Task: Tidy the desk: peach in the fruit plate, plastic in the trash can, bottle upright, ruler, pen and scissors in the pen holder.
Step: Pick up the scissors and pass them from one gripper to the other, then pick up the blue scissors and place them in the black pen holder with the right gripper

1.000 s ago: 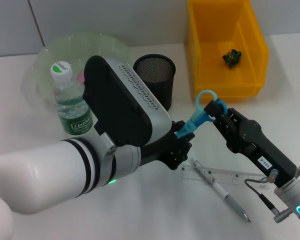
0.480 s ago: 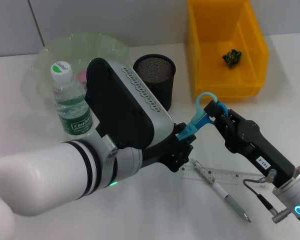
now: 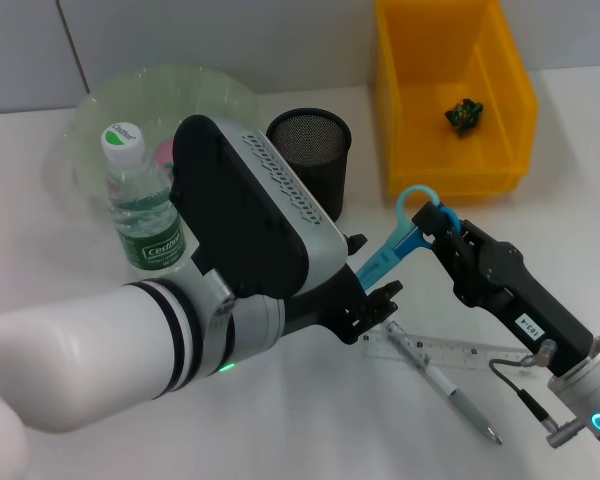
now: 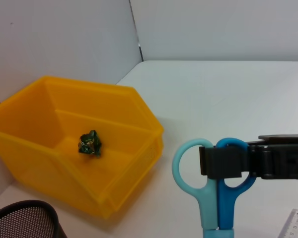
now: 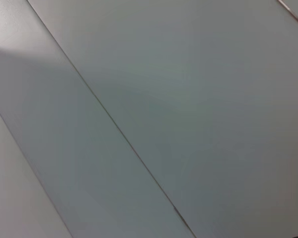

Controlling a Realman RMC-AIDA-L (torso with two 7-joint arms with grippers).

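- Blue scissors (image 3: pixel 398 243) are up off the white table (image 3: pixel 310 420), mid-scene, with the right hand (image 3: pixel 435 222) pinching them at the handle loops; the left wrist view shows its black fingers (image 4: pixel 223 161) pressed onto both rings.
- Left hand (image 3: pixel 370 292) sits just near-left of that, fingers spread apart around the blade end of the scissors, can't tell if they actually touch it.
- Black mesh pen holder (image 3: pixel 310 160) stands just behind the left arm, left of the yellow trash can (image 3: pixel 450 95), which has a crumpled bit of green plastic (image 3: pixel 464 114) lying inside.
- Bottle (image 3: pixel 140 205) is standing upright at the left, right in front of the clear fruit plate (image 3: pixel 165 100); something pink shows in the plate, mostly hidden.
- Clear ruler (image 3: pixel 450 352) lies flat near the right arm with the pen (image 3: pixel 442 382) lying across it.
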